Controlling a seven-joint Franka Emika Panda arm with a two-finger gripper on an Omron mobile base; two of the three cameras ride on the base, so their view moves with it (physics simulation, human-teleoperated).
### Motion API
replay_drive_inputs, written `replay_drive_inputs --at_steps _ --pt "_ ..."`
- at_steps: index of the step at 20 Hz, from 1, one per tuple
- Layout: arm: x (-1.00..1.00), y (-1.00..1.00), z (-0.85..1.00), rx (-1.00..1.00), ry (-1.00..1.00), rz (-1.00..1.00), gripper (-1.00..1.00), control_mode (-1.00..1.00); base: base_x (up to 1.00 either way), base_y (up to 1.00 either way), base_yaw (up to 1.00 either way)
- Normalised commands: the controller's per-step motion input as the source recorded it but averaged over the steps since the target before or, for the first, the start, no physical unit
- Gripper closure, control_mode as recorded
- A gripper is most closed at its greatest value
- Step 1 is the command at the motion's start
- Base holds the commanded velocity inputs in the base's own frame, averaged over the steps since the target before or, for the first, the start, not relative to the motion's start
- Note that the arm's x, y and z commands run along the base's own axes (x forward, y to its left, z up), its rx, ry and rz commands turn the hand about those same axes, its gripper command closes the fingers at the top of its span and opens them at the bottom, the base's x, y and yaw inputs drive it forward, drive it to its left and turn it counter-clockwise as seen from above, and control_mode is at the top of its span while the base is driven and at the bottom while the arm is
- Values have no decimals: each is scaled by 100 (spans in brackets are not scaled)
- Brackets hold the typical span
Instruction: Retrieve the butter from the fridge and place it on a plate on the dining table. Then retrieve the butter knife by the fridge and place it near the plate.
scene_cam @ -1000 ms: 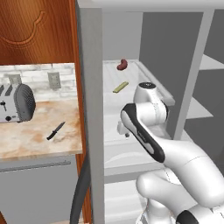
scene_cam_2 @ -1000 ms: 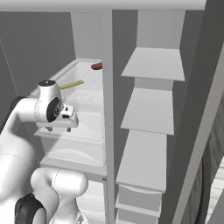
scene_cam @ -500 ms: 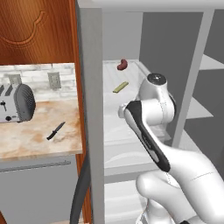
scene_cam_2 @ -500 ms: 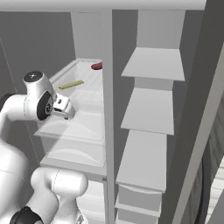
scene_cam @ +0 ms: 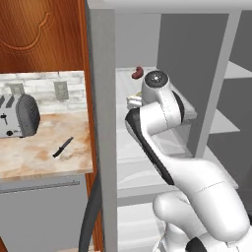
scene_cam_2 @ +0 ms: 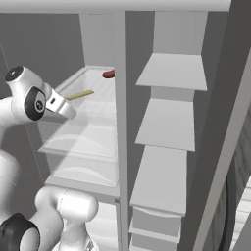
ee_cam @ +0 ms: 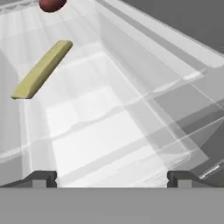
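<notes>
Gripper: jaws spread wide, grasping nothing | butter: lying on fridge shelf, ahead of fingertips, apart | butter knife: on counter

Even, soft rendered light throughout; the fridge interior reads bright and pale, its side walls dim grey. Shadows are faint, edges slightly soft, with no glare.

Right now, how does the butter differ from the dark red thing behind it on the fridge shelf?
The butter is a long, thin, pale-yellow stick; the dark red thing is rounded and stubby. The butter lies nearer the open jaws, the red thing farther back on the shelf. Both rest on the same pale shelf inside the fridge, untouched.
</notes>
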Motion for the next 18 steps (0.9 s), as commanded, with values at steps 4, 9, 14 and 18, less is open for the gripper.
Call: replay_drive_inputs --at_steps 4,9,14,18 --pt "50 -17 46 10 -2 -10 -100 -100 0 0 0" --pt "64 0 8 10 0 -1 -100 -100 0 0 0" --pt "85 0 0 0 0 -3 -100 -100 0 0 0" --pt "95 5 0 2 1 0 -100 -100 0 0 0"
